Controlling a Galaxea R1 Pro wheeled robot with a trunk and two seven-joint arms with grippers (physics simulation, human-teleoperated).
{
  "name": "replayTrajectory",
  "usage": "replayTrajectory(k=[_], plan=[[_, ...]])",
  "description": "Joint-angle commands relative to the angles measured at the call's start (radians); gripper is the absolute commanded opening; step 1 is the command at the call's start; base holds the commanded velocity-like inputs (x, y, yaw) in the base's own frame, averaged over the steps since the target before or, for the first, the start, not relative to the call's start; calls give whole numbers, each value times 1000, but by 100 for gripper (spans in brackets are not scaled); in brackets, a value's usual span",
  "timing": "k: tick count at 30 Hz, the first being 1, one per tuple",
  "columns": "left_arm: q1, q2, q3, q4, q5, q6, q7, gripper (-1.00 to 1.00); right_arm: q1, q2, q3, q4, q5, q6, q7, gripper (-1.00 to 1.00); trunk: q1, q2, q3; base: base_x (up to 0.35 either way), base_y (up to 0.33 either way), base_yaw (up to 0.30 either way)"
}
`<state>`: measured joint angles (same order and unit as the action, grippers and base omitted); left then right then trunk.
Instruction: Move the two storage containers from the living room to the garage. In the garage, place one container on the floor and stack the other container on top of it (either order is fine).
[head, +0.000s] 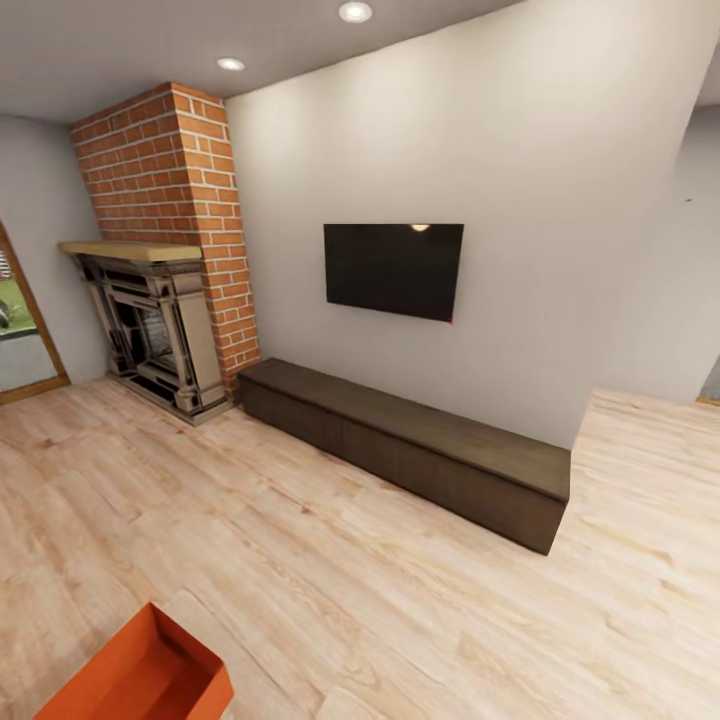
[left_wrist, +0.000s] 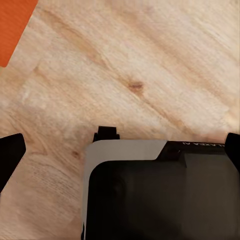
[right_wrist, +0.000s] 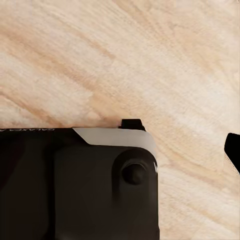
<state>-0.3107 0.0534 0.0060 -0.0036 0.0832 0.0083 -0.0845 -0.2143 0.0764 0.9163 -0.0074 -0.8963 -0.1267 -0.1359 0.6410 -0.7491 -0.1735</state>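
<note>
With one bin (head: 140, 675) seen on the plank floor (head: 400, 600) low at the left, the approach is judged pending; both grippers look open, and turning toward it is called for.

Home living room: brick fireplace (head: 165, 240) (wall TV (head: 393, 270)).

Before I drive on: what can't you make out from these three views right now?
- Orange bin, head view: cut off by the bottom edge, so only part of it shows.
- Second bin: whereabouts unknown.
- Left wrist view: the robot's dark body blocks the floor behind it; the orange patch is cut by the corner.
- Both grippers: look open.
</note>
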Motion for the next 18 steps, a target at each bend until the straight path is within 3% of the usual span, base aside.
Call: replayTrajectory(k=[1, 9, 13, 18], plan=[[-1, 0, 0, 0, 9, 1, -5, 100, 0, 0, 9, 0, -8, -2, -4, 100, 1, -1, -1, 321, 0, 1], [-1, 0, 0, -1, 10, 1, -5, 100, 0, 1, 9, 0, -9, 0, -4, 100, 1, -1, -1, 270, 0, 0], [-1, 1, 0, -1, 14, 1, -5, 100, 0, 0, 8, 0, -9, -2, -4, 100, 1, -1, -1, 80, 0, 35], [-1, 2, 0, -1, 16, 1, -5, 100, 0, -6, 8, 0, -9, -4, -4, 100, 1, -1, -1, 13, 0, 218]])
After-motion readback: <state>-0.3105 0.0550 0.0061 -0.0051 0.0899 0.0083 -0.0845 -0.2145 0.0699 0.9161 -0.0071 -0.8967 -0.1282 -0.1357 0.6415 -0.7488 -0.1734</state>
